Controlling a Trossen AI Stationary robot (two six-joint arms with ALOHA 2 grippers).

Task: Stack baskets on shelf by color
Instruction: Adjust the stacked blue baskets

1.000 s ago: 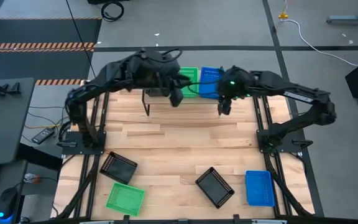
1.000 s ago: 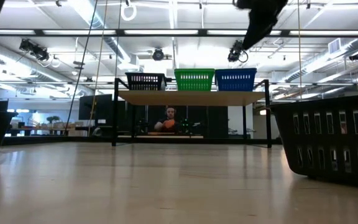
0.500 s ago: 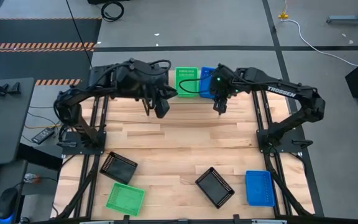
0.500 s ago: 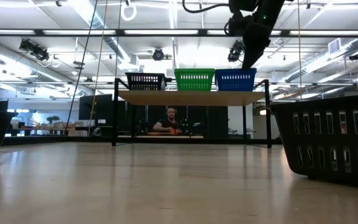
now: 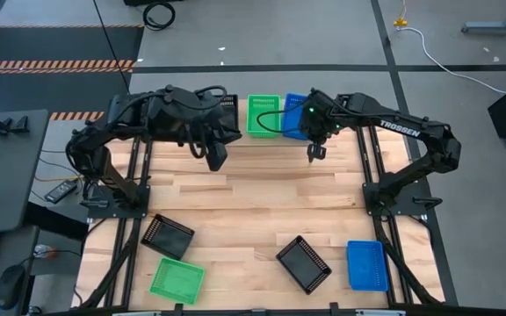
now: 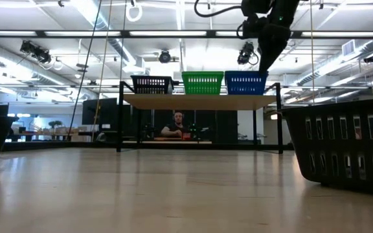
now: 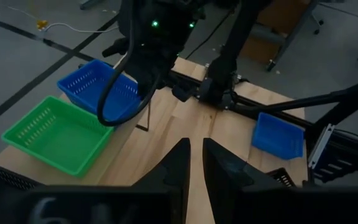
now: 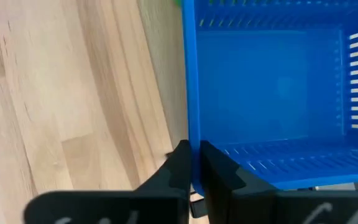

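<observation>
Fingers [image 7: 174,174] of left gripper [image 7: 194,163] nearly pressed together, thin slit, nothing between; beyond, green basket [image 7: 58,134] and blue basket [image 7: 101,87] side by side.

From right wrist: right gripper [image 8: 194,165] narrowed to a slit on blue basket's near wall.

From above: both grippers over tabletop [image 5: 253,202], just before the basket row; four loose baskets [image 5: 304,263] near the front edge.

At table level: black basket [image 6: 151,85], green, blue in a row atop shelf [image 6: 199,101].

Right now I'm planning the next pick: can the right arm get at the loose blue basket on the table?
Probably yes. The blue basket lies alone on the right side near the right arm's base, nothing on it. The right gripper, shut on the other blue basket's wall, is up by the shelf.
</observation>
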